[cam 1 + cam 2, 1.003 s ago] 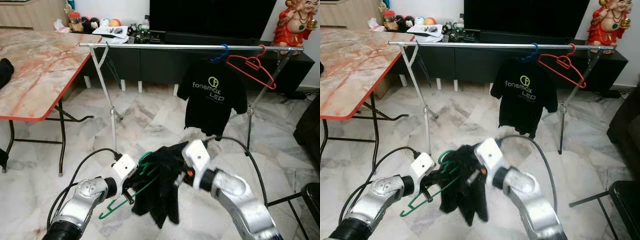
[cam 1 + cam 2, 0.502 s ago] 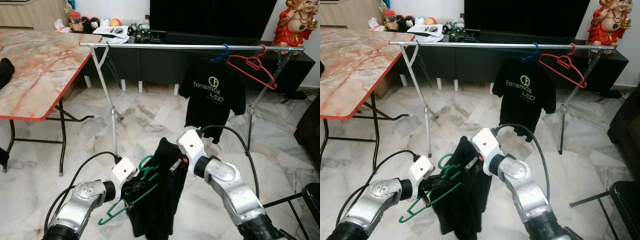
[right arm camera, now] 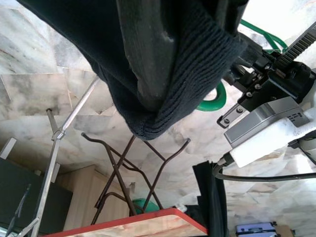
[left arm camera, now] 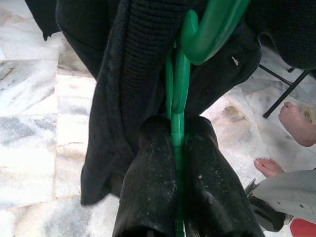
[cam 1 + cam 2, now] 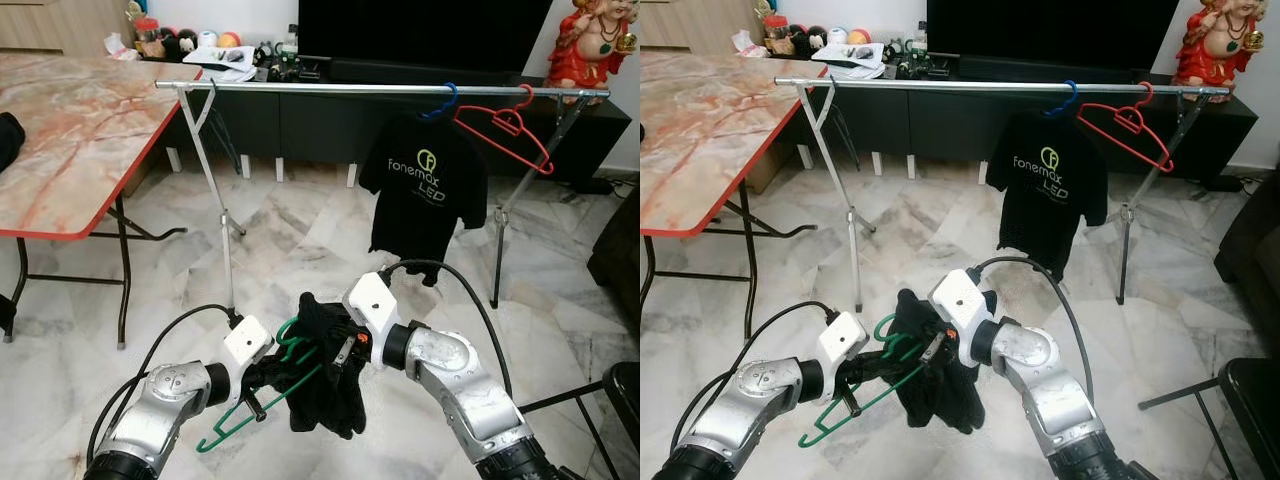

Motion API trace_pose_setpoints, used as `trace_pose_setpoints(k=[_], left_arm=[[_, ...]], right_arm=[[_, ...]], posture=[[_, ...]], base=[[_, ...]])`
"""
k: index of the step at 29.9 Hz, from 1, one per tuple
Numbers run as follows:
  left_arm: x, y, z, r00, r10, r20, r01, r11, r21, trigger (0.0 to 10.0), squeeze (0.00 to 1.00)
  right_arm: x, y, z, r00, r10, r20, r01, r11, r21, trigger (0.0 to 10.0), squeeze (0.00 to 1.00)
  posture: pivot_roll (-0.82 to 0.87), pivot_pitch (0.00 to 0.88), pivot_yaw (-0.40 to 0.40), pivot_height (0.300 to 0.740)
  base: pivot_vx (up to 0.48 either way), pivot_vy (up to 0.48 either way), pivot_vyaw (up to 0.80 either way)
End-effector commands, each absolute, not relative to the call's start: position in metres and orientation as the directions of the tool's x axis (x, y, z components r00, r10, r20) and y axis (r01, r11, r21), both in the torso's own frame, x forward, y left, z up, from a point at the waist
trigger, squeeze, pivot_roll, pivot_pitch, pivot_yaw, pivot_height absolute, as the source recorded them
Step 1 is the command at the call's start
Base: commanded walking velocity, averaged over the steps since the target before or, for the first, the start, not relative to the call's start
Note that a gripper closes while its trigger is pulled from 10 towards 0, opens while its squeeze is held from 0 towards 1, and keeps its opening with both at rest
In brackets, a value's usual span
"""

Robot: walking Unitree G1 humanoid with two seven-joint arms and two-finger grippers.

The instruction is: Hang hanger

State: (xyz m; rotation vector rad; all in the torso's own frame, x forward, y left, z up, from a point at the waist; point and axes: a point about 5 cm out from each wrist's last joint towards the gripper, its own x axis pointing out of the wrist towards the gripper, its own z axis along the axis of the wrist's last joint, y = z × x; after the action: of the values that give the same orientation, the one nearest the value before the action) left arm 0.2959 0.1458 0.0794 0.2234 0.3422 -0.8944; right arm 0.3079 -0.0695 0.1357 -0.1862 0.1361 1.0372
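Marble floor (image 5: 300, 240) lay below as left fingers (image 4: 148, 187) clamped the green hanger (image 5: 283, 372), right fingers (image 3: 148, 54) at its one o'clock gripping the black garment (image 5: 325, 375).

Two silver arms with rounded joint housings, white wrist blocks, looped black cables; each tool, left tool (image 4: 177, 168) included, has two long black fingers.

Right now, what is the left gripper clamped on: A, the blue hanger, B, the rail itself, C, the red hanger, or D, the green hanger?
D: in the left wrist view the left gripper has its two black fingers shut on the green hanger, with the black garment draped over it.
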Motion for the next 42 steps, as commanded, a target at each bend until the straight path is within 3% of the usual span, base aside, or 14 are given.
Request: trace_pose_setpoints(k=[1, 2, 9, 27, 34, 42], left_arm=[[0.297, 0.144, 0.085, 0.581, -0.728, -0.364, 0.794, 0.605, 0.057, 10.0, 0.0], [0.297, 0.144, 0.085, 0.585, -0.726, -0.361, 0.792, 0.607, 0.062, 10.0, 0.0], [0.308, 0.147, 0.095, 0.687, -0.674, -0.27, 0.719, 0.685, 0.118, 10.0, 0.0], [0.31, 0.145, 0.095, 0.7, -0.672, -0.243, 0.705, 0.704, 0.084, 10.0, 0.0], [0.311, 0.146, 0.094, 0.705, -0.665, -0.248, 0.699, 0.71, 0.086, 10.0, 0.0], [0.311, 0.145, 0.092, 0.702, -0.667, -0.251, 0.702, 0.708, 0.079, 10.0, 0.0]], right_arm=[[0.307, -0.061, 0.142, 0.471, 0.863, -0.182, -0.882, 0.462, -0.094, 10.0, 0.56], [0.308, -0.062, 0.141, 0.48, 0.857, -0.187, -0.877, 0.471, -0.091, 10.0, 1.0], [0.308, -0.066, 0.139, 0.49, 0.847, -0.206, -0.871, 0.482, -0.092, 10.0, 1.0], [0.306, -0.077, 0.129, 0.53, 0.807, -0.261, -0.846, 0.524, -0.1, 10.0, 1.0], [0.296, -0.092, 0.119, 0.484, 0.785, -0.387, -0.874, 0.451, -0.181, 10.0, 1.0], [0.291, -0.104, 0.114, 0.452, 0.8, -0.395, -0.89, 0.433, -0.142, 10.0, 1.0]], posture=[[0.06, 0.115, -0.029, 0.74], [0.06, 0.113, -0.03, 0.74], [0.06, 0.111, -0.032, 0.74], [0.05, 0.094, -0.032, 0.74], [0.05, 0.091, -0.033, 0.74], [0.05, 0.102, -0.038, 0.74]], base=[[0.0, 0.0, 0.0], [0.0, 0.0, 0.0], [0.0, 0.0, 0.0], [0.0, 0.0, 0.0], [0.0, 0.0, 0.0], [0.0, 0.0, 0.0]])
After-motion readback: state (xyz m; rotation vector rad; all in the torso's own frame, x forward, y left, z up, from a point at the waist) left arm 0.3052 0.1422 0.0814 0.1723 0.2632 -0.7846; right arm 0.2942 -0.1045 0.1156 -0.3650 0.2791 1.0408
